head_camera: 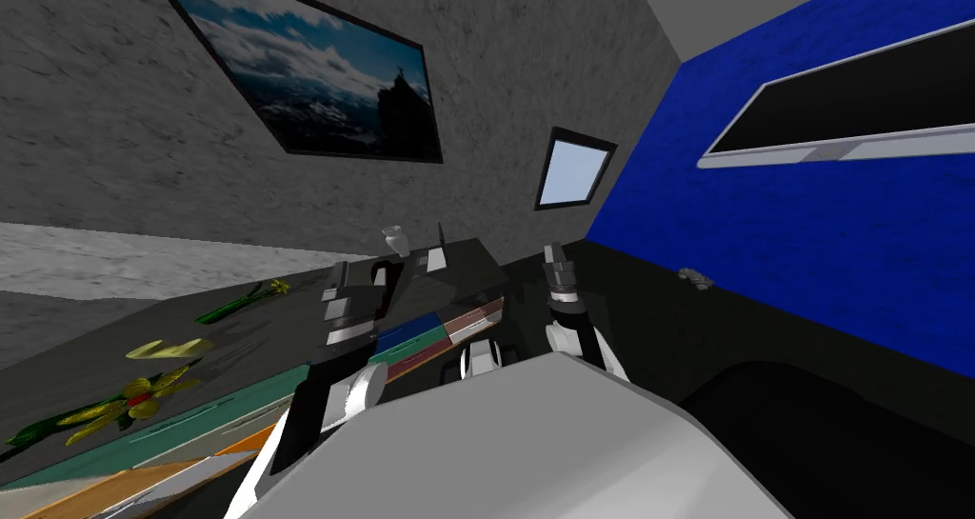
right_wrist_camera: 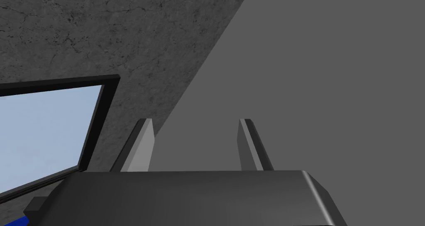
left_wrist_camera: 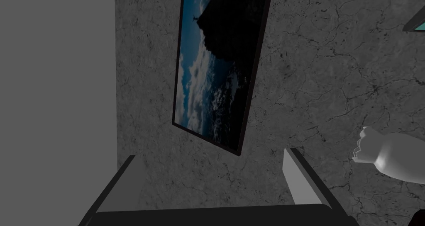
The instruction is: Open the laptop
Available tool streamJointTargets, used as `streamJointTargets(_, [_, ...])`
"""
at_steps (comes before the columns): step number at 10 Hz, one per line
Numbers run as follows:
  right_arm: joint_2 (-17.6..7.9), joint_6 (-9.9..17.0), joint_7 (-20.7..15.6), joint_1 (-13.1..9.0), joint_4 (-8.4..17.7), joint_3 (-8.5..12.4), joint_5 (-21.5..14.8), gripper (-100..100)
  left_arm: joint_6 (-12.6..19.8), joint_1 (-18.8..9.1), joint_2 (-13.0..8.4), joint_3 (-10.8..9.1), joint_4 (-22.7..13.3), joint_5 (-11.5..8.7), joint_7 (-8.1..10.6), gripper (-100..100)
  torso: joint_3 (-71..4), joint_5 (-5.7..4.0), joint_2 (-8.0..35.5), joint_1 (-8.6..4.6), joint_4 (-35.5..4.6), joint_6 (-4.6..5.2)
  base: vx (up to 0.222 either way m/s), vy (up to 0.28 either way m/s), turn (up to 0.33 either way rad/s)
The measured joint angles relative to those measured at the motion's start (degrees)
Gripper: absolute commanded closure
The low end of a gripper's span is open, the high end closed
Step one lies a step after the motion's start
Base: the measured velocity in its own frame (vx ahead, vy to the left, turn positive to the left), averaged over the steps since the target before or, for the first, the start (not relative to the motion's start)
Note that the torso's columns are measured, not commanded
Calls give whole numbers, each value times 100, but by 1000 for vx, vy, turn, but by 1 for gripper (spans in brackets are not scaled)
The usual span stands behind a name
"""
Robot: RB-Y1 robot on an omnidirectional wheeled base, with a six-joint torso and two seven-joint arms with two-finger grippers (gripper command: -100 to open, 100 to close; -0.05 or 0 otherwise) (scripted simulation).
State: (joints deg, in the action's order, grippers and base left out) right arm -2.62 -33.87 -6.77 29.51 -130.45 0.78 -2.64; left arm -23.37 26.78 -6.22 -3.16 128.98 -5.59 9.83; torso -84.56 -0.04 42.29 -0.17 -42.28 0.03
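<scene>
Standing at a dark desk point(head_camera: 476, 261), the robot has both arms raised. Coloured books point(head_camera: 428, 337) run along the desk's near edge, and a white vase point(head_camera: 393, 240) stands at the back. I cannot tell the laptop from the dark top. The left gripper point(left_wrist_camera: 211, 153) and right gripper point(right_wrist_camera: 195, 120) are spread wide, holding nothing.

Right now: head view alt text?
The left claw and right claw point up by a dark desk with yellow flowers, coloured books and a white vase. Behind: a grey wall with a framed picture; blue wall at right.
</scene>
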Motion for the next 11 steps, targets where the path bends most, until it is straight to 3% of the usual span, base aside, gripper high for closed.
streamJointTargets(4, [0, 0, 0, 1, 0, 1, 0, 0, 239, -272, -279, -483, -400, -127, 115, -100, -1, 8, -1, 29, 0, -4, 18, -96, -199])
streamJointTargets(11, [0, 0, 0, 1, 0, 1, 0, 0, 778, -856, -344, -1429, -1193, -346, 337, -100, -2, 4, -3, 15, 1, -5, 27, -88, -226])
